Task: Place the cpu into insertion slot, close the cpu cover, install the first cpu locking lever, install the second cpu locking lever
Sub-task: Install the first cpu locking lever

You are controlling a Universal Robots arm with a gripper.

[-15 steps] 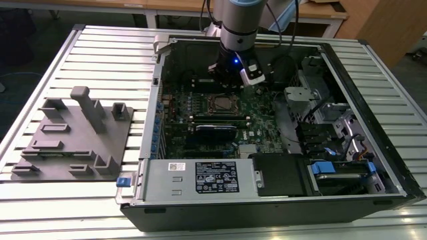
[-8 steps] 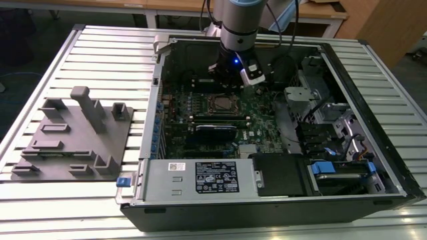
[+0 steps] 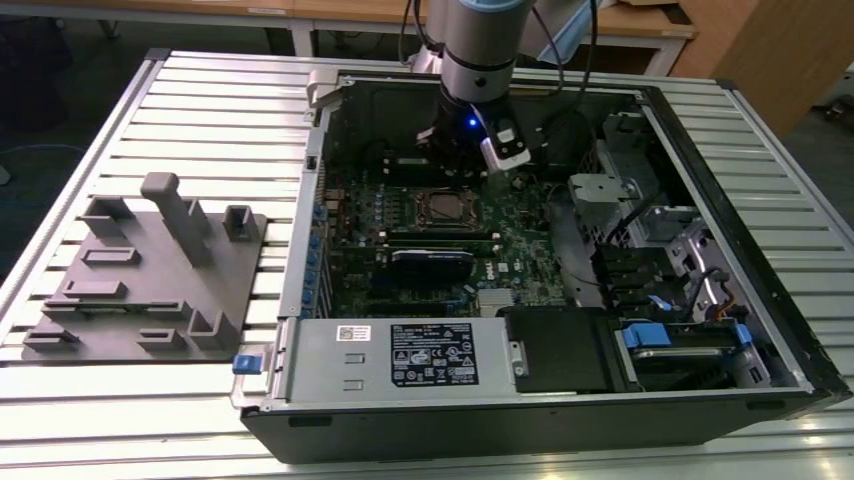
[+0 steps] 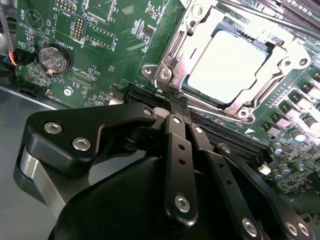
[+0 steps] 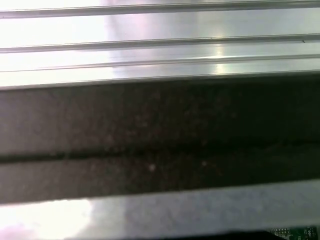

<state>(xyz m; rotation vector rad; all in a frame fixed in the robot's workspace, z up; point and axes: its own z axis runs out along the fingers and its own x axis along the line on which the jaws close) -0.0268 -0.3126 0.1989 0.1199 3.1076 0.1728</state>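
Note:
In the second wrist view the cpu [image 4: 227, 65] lies flat in the insertion slot [image 4: 240, 111] on the green circuit board [image 4: 115, 55]. The silvery cpu cover [image 4: 186, 37] is down around the cpu, whose top shows through its window. A thin metal lever rod [image 4: 220, 114] runs along one side of the socket. My gripper [image 4: 175, 100] has its black fingers [image 4: 176, 150] closed together, tips at the socket's corner beside that rod. In the exterior view the gripper [image 3: 461, 170] hangs just behind the insertion slot [image 3: 441, 207] inside the open computer case.
The case wall [image 3: 827, 300] and drive cages [image 3: 667, 260] stand at the exterior view's right, and a power supply box [image 3: 400, 355] at the front. A grey fixture plate [image 3: 147, 270] lies on the slatted table at the left. Long black card slots [image 4: 235, 135] lie by the socket.

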